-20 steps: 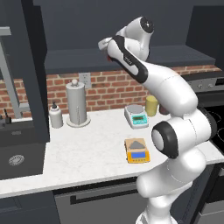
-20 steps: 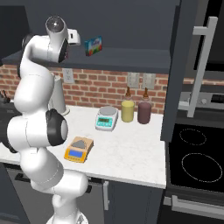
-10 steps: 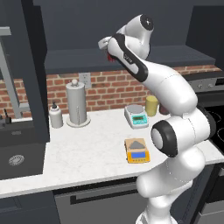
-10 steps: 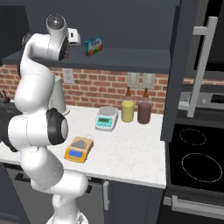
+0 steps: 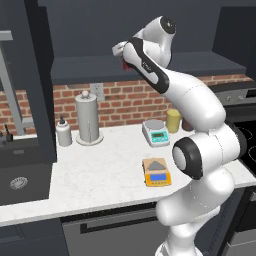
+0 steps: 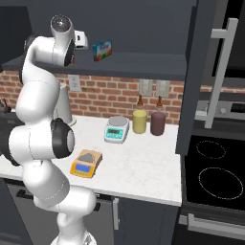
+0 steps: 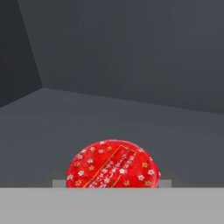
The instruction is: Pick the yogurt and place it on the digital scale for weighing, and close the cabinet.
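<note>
The arm is raised to the open cabinet [image 6: 143, 28], its hand at the level of the shelf inside. In the hand view the yogurt [image 7: 112, 164], a red cup with a lid printed in small white and gold flowers, sits low in the frame directly ahead of the pincer [image 7: 112, 184], on the dark floor of the shelf. The fingertips are hidden behind the cup, with only small grey stubs visible at either side of it, so whether the pincer is gripping the cup cannot be told. In the left base view a sliver of red shows at the hand, beside the wrist. In the right base view a small blue and green box [image 6: 102, 50] stands on the same shelf, a little apart from the hand. One cabinet door [image 6: 210, 72] stands swung open at the right, its long silver bar handle upright. On the white surface [image 6: 143, 162] below, the digital scale [image 5: 156, 172], orange-yellow with a grey plate and blue display, lies bare near the front edge. Behind it stands a white scale [image 5: 155, 132] with a teal display, next to a yellow jar [image 5: 173, 121]. A paper towel holder [image 5: 88, 120] and a soap dispenser [image 5: 63, 132] stand against the brick wall to the left.
</note>
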Controlling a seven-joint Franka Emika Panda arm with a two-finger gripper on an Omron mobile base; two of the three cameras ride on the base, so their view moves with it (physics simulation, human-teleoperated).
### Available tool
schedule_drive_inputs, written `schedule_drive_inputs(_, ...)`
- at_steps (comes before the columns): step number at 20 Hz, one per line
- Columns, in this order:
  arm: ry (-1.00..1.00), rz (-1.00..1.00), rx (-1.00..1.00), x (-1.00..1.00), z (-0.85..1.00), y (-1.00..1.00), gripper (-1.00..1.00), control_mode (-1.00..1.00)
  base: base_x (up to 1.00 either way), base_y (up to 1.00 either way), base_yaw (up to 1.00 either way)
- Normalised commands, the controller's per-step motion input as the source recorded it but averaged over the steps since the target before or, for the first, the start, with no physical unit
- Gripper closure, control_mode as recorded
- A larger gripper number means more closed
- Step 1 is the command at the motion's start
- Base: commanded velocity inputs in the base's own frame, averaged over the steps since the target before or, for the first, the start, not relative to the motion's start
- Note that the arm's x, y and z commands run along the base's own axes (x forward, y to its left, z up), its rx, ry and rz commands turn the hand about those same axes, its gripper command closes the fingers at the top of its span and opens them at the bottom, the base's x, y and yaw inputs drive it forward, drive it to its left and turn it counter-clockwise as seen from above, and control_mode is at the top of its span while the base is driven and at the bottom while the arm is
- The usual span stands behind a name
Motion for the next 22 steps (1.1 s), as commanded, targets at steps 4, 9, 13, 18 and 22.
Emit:
schedule_drive_inputs(4,0.0,0.0,0.0,0.0,0.0,0.0,1.0,-1.0,0.0,0.0,0.0)
schedule_drive_inputs(9,0.0,0.0,0.0,-0.12,-0.01,0.0,1.0,-1.0,0.0,0.0,0.0)
schedule_drive_inputs(13,0.0,0.0,0.0,-0.46,-0.09,0.0,1.0,-1.0,0.0,0.0,0.0)
schedule_drive_inputs(18,-0.01,0.0,0.03,-0.81,-0.15,-0.03,1.0,-1.0,0.0,0.0,0.0)
schedule_drive_inputs(22,-0.1,0.01,0.06,-0.99,-0.09,-0.32,1.0,-1.0,0.0,0.0,0.0)
